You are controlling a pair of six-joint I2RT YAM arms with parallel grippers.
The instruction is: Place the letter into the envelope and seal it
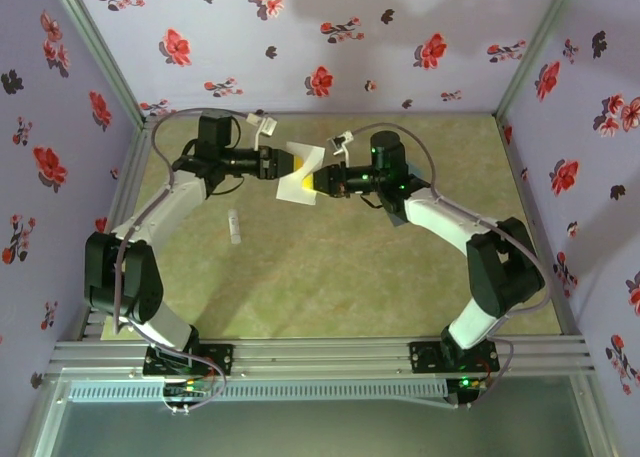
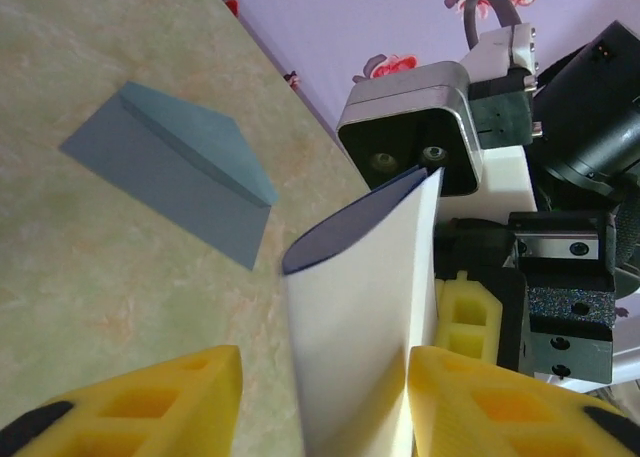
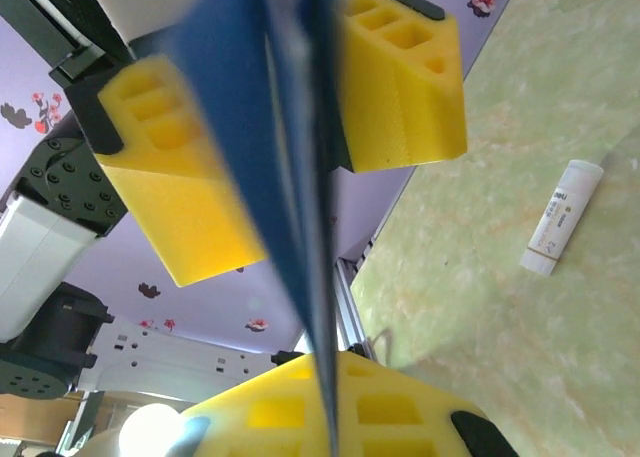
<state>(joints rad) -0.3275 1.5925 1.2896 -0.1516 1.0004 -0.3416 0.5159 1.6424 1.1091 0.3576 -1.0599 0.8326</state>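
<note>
Observation: both arms meet above the far middle of the desk, with the letter between them.

Left tool: jaws apart, one yellow finger on each side of the sheet. The left wrist view shows a clear gap between that finger and the paper, so it straddles the sheet without clamping it. Likely purpose: to take or re-grip the sheet, or to steady it.

Letter: in the air, clear of the desk, standing on edge and bowed into a curve or loose fold, white face outward. The right wrist view shows its blue side.

Right tool: jaws together, clamped on the letter, with the sheet running into the seam between its fingers. It alone carries the sheet, which appears to be why the left jaws can stand apart.

Surroundings, left to right:
- Glue stick: white, lying flat on the desk, well apart from both tools. Presumably meant for sealing; untouched.
- Envelope: slate-grey, flat on the desk beyond the letter, with the flap creased along one long edge. Whether the flap lies shut or slightly raised cannot be told.

Obstructions: none between the letter and the envelope. The bowed sheet may catch at the envelope mouth.
</note>
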